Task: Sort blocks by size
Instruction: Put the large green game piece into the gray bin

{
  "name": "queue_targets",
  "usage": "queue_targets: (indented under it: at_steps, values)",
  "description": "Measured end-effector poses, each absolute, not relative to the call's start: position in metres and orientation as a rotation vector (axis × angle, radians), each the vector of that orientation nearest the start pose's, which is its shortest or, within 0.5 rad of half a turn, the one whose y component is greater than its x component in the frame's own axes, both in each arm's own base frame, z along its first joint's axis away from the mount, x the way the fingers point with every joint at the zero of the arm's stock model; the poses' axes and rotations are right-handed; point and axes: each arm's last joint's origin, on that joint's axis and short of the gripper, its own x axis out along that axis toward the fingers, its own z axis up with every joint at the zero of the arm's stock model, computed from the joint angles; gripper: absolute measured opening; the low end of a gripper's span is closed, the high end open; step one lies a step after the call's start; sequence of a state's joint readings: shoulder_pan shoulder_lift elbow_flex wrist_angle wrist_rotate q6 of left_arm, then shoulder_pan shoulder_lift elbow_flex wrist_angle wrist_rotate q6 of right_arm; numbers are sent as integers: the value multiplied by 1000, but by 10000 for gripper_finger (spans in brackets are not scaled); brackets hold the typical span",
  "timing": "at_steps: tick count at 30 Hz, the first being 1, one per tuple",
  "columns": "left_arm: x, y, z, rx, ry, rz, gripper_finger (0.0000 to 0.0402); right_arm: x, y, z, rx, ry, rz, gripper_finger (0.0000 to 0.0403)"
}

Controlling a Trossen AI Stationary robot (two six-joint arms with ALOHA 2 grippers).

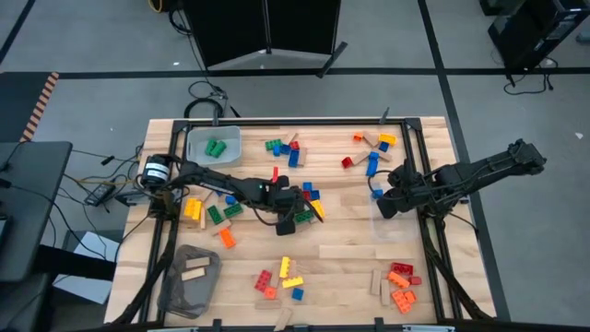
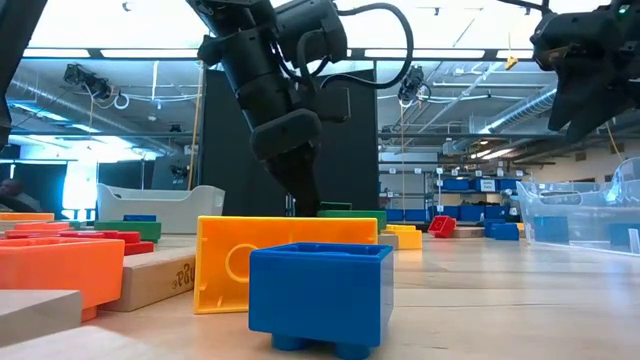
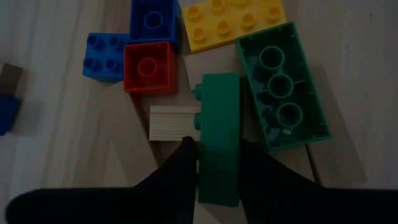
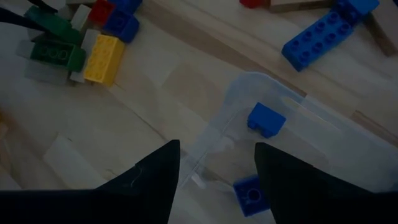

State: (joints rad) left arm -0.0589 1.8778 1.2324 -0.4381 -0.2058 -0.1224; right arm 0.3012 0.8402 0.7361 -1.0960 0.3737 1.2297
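My left gripper (image 1: pixel 297 212) reaches into the cluster of blocks at the table's middle and is shut on a green studded brick (image 3: pixel 219 124) that stands on its long side. Beside this brick lie a tan wooden piece (image 3: pixel 173 122), an upturned green brick (image 3: pixel 283 87), a red one (image 3: pixel 148 67), blue ones and a yellow one (image 3: pixel 233 22). My right gripper (image 4: pixel 217 180) hangs open above a clear bin (image 4: pixel 323 143) holding two blue blocks (image 4: pixel 266 119). In the low view the left gripper (image 2: pixel 303 200) points down behind a yellow and a blue block. My left gripper pinches the green brick near its end (image 3: pixel 217 171) between the two fingers (image 3: pixel 180 171). One finger is on the studded face, the other on the opposite face. The fingers slant down from above, along the brick. Whether the brick is clear of the table cannot be told.
A grey bin (image 1: pixel 214 145) with green blocks stands far left, and a dark bin (image 1: pixel 189 277) with wooden pieces near left. Loose blocks lie at the far middle (image 1: pixel 286 152), far right (image 1: pixel 373 148), near middle (image 1: pixel 281 277) and near right (image 1: pixel 401 281).
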Motion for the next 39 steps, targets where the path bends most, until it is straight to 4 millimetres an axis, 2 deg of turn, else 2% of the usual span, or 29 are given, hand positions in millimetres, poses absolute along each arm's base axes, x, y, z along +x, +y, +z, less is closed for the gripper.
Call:
queue_targets:
  at_steps: [7,14,21,28,34,39]
  values:
    - [372,-14,181,-77,1039,280,91,126,28,246,704,899,-717,223]
    - [346,8,207,-142,1095,486,91,126,28,246,708,894,-715,223]
    - [295,48,242,-110,1200,810,91,127,28,246,712,891,-716,223]
    - [247,100,268,-214,1241,1071,90,130,29,245,716,890,-726,223]
    - [225,138,271,-420,1201,1208,90,133,30,243,724,895,-744,223]
    - [214,159,267,-560,1180,1276,91,135,30,241,719,902,-749,223]
